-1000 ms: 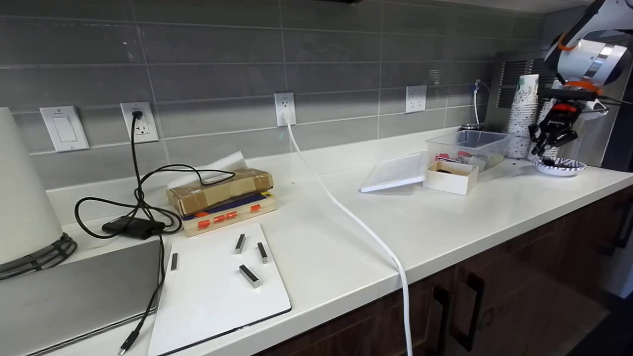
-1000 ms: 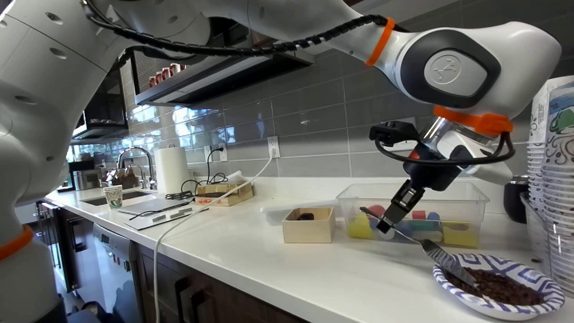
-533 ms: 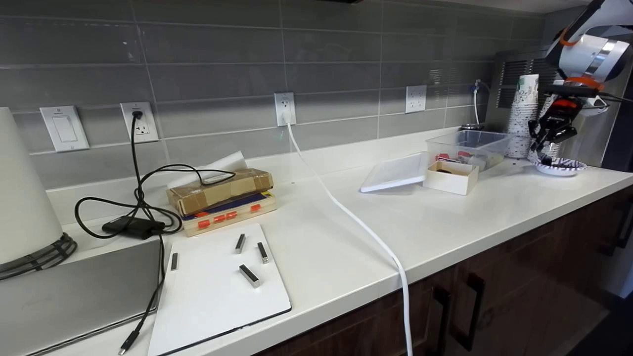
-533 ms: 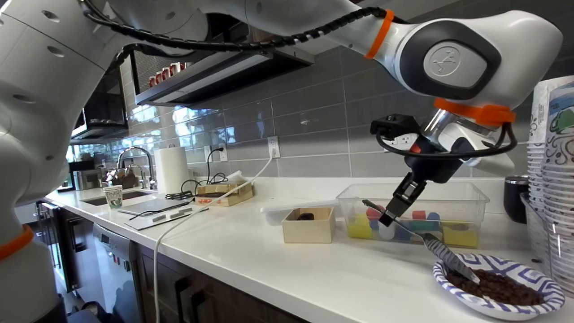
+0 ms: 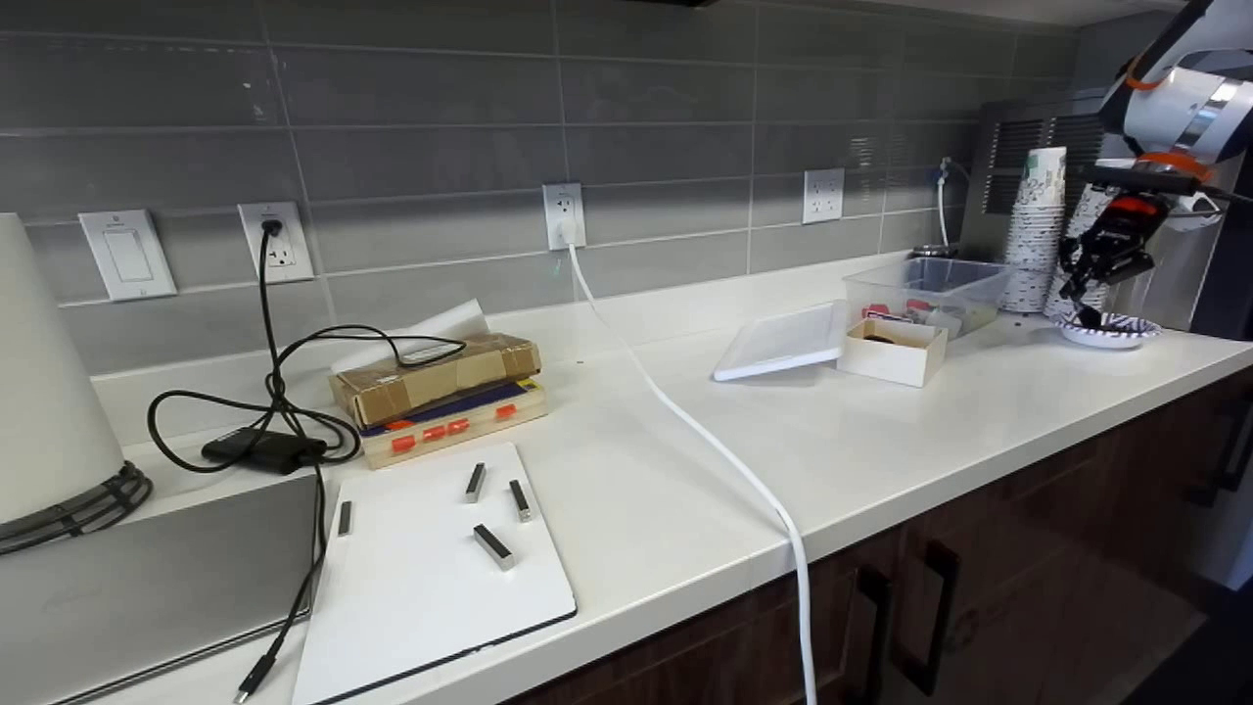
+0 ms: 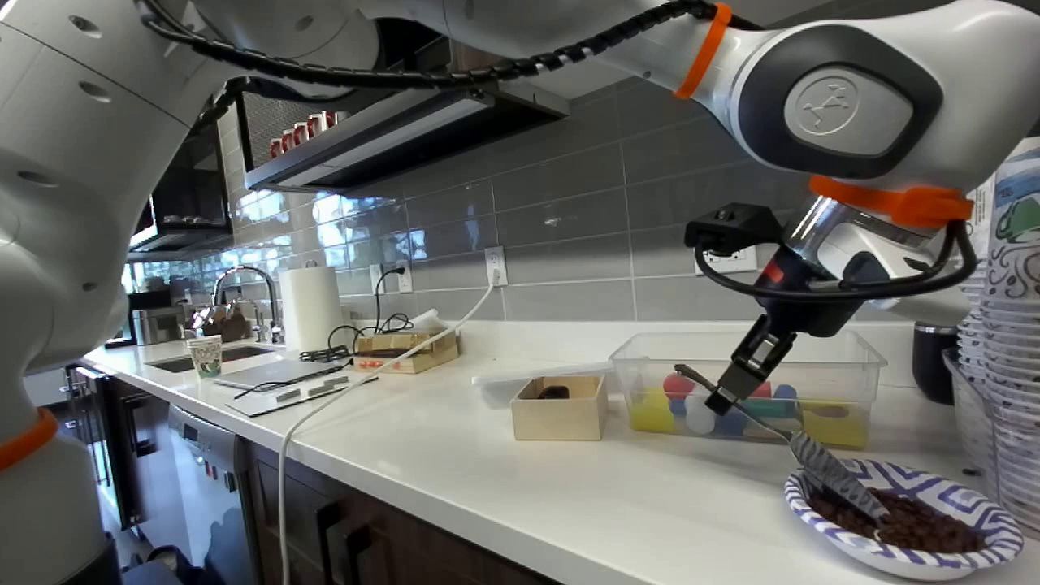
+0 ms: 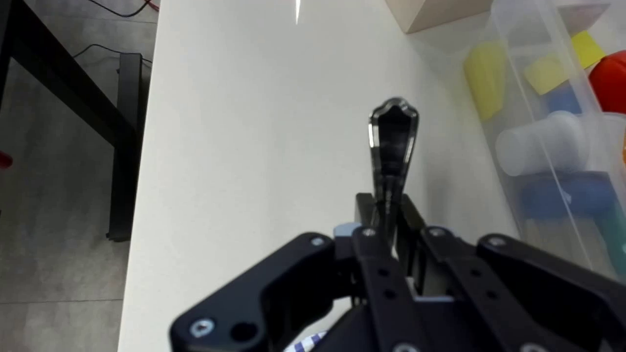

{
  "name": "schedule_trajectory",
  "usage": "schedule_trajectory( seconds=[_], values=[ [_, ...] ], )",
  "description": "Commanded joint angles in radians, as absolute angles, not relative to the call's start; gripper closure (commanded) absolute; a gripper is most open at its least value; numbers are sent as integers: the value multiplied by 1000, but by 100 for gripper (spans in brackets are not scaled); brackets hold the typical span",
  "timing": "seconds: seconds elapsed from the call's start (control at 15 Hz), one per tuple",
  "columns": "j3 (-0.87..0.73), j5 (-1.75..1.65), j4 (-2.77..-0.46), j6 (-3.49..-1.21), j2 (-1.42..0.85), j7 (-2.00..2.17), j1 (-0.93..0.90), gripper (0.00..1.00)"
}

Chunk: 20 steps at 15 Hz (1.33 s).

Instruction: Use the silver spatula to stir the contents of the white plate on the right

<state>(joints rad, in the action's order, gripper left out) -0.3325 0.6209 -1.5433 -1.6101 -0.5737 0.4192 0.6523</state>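
Observation:
The silver spatula (image 6: 827,471) slants down to the right in an exterior view, its tip among dark brown bean-like pieces (image 6: 922,522) in the plate. The white plate (image 6: 1001,532) has blue-purple stripes and sits at the counter's right end; it also shows in an exterior view (image 5: 1106,338). My gripper (image 6: 721,400) is shut on the spatula's handle, above and left of the plate. In the wrist view the handle end (image 7: 393,137) sticks up between the fingertips (image 7: 386,208). Only a bit of plate rim (image 7: 307,343) shows there; the blade is hidden.
A clear bin (image 6: 751,370) with coloured items stands behind the gripper. A small wooden box (image 6: 559,410) is left of it. Stacked paper cups (image 6: 1011,349) stand close behind the plate. A white cable (image 5: 685,416) crosses the counter. The counter's front edge (image 6: 455,510) is near.
My gripper has moved slightly to the right with the spatula, in an exterior view. The spatula's tip has shifted right within the brown pieces. The plate has not moved.

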Motion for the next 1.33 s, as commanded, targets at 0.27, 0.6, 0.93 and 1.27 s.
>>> schedule_trajectory(
  seconds=[0.27,0.6,0.93,1.27],
  values=[
    [-339,628,-1552,-1647,-574,436,675,97],
    [-327,625,-1556,-1521,-562,407,694,97],
    [-316,640,-1548,-1450,-566,331,693,97],
    [-308,662,-1528,-1482,-578,306,685,97]
  ],
)
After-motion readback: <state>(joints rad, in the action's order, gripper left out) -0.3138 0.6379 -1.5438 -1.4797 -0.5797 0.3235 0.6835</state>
